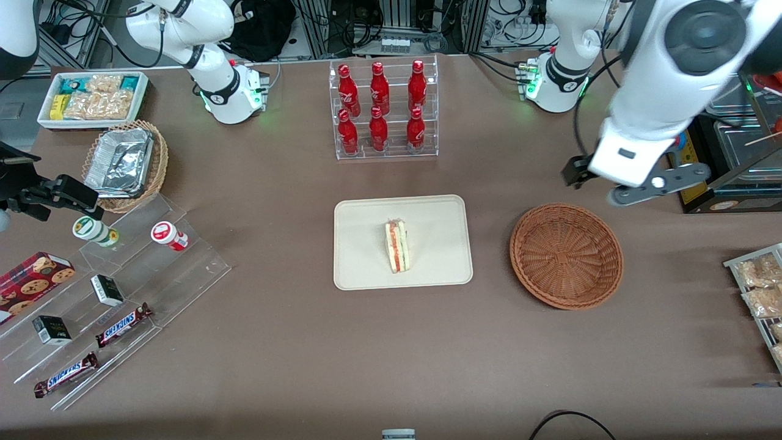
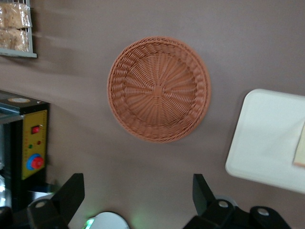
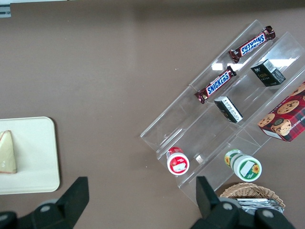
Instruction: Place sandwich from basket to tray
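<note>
The sandwich [image 1: 398,246] lies on the cream tray [image 1: 366,269] in the middle of the table, cut edge up, red and pale layers showing. The reddish-brown wicker basket [image 1: 566,255] sits beside the tray toward the working arm's end, with nothing in it. My gripper [image 2: 138,179] hangs high over the table, open and holding nothing, farther from the front camera than the basket. In the left wrist view the basket [image 2: 158,89] is fully seen, with the tray [image 2: 267,138] beside it and a sliver of the sandwich [image 2: 300,150] at the frame's edge.
A clear rack of red bottles [image 1: 383,110] stands farther back than the tray. A yellow control box [image 2: 33,143] and a rack of snack bags [image 1: 757,287] sit at the working arm's end. Stepped acrylic shelves [image 1: 122,287] with snacks lie toward the parked arm's end.
</note>
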Motion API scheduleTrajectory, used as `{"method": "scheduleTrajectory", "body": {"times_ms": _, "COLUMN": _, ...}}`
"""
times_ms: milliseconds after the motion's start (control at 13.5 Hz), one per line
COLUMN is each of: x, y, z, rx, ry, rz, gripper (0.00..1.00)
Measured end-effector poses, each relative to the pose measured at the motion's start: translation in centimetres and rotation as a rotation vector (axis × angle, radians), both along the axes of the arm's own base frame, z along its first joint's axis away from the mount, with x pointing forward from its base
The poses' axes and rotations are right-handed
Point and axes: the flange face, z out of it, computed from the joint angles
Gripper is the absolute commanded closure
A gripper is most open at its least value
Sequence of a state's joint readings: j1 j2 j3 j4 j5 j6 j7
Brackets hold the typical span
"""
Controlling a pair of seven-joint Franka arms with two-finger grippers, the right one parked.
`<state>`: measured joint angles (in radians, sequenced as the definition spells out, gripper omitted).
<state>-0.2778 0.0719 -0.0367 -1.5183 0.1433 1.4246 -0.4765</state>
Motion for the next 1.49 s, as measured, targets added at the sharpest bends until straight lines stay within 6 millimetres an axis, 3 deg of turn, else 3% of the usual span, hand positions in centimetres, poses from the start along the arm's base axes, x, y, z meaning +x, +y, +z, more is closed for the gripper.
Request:
{"method": "scheduleTrajectory", "body": {"times_ms": 149, "x": 0.2, "y": 3.7, "z": 0.3, "rx": -0.044, "ry": 0.037, "rz": -0.051, "gripper": 0.0}}
{"method": "scheduleTrajectory", "body": {"times_ms": 372, "x": 0.2, "y": 11.0, "z": 0.3, "rx": -0.136, "ry": 0.083, "rz": -0.143, "gripper": 0.0}}
{"method": "scheduleTrajectory", "body": {"times_ms": 520, "x": -0.3, "y": 13.9, "z": 0.7, "rx": -0.16, "ry": 0.083, "rz": -0.177, "gripper": 0.0}}
{"method": "scheduleTrajectory", "body": {"times_ms": 669, "x": -0.5, "y": 13.7, "z": 1.4, "rx": -0.161, "ry": 0.069, "rz": -0.193, "gripper": 0.0}}
{"method": "scheduleTrajectory", "body": {"times_ms": 892, "x": -0.5, "y": 11.1, "z": 1.6, "rx": -0.157, "ry": 0.057, "rz": -0.242, "gripper": 0.0}}
{"method": "scheduleTrajectory", "body": {"times_ms": 1041, "x": -0.3, "y": 10.4, "z": 2.0, "rx": -0.155, "ry": 0.035, "rz": -0.25, "gripper": 0.0}}
{"method": "scheduleTrajectory", "body": {"times_ms": 1486, "x": 0.0, "y": 11.6, "z": 2.5, "rx": -0.15, "ry": 0.005, "rz": -0.183, "gripper": 0.0}}
